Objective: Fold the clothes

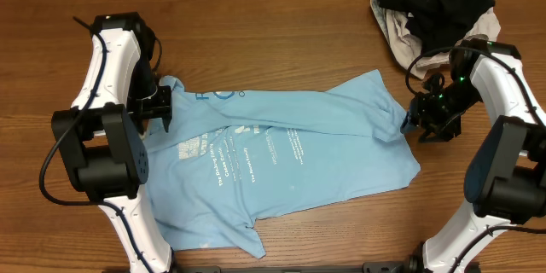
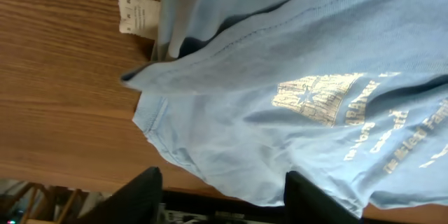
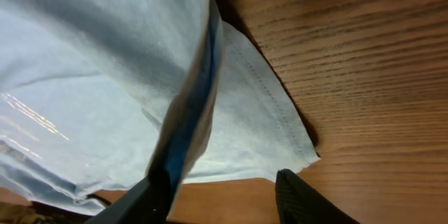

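Observation:
The light sky-blue T-shirt [image 1: 290,153] lies spread and rumpled on the wooden table, with white print near its middle. My left gripper [image 1: 168,107] is at the shirt's left edge. In the left wrist view its jaws [image 2: 224,196] are open, with the shirt's hem [image 2: 280,133] just ahead of them. My right gripper [image 1: 415,122] is at the shirt's right edge. In the right wrist view its jaws [image 3: 224,199] are open. A raised fold of the shirt [image 3: 84,63] drapes against the left finger, and a flat corner lies between the fingers.
A black garment [image 1: 435,0] is heaped on a cream one [image 1: 401,34] at the back right corner, close behind the right arm. A white care tag [image 2: 136,14] sticks out at the shirt's edge. The wooden table [image 1: 256,34] shows bare behind the shirt.

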Motion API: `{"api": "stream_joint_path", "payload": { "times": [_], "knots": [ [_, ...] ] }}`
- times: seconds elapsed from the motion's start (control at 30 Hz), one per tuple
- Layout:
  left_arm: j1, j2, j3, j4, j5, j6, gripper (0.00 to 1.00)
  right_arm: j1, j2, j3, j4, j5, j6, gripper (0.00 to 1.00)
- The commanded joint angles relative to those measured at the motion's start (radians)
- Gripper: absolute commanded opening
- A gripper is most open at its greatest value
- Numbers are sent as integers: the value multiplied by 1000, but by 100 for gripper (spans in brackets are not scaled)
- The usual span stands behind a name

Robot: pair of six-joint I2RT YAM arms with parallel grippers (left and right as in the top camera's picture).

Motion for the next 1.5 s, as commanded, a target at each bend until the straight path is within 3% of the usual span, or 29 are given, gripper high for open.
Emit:
{"api": "stream_joint_path", "payload": {
  "times": [0.0,0.27,0.43,0.53,1.07,1.1,1.2,1.3,1.33,1.47],
  "knots": [
    [0,-35,24,4,1,11,64,-4,-39,56,-13,-6,-4,55],
    [-1,-35,183,156,88,66,90,15,-79,248,-28,-35,-3,63],
    [-2,-18,120,389,219,156,93,63,-81,274,-9,-33,-3,66],
    [-2,3,86,470,261,187,89,84,-81,273,7,-32,-3,66],
    [-3,133,67,532,292,223,65,104,-81,273,31,-32,1,66],
    [-3,139,67,535,290,223,60,104,-81,273,32,-32,0,66],
    [-3,141,67,551,257,209,30,105,-81,273,42,-36,1,66],
    [0,141,67,556,207,181,9,105,-81,273,47,-36,1,65],
    [0,141,67,556,181,167,4,105,-81,273,48,-36,1,65],
    [3,141,67,563,85,128,4,106,-81,273,56,-37,1,64]
  ]
}}
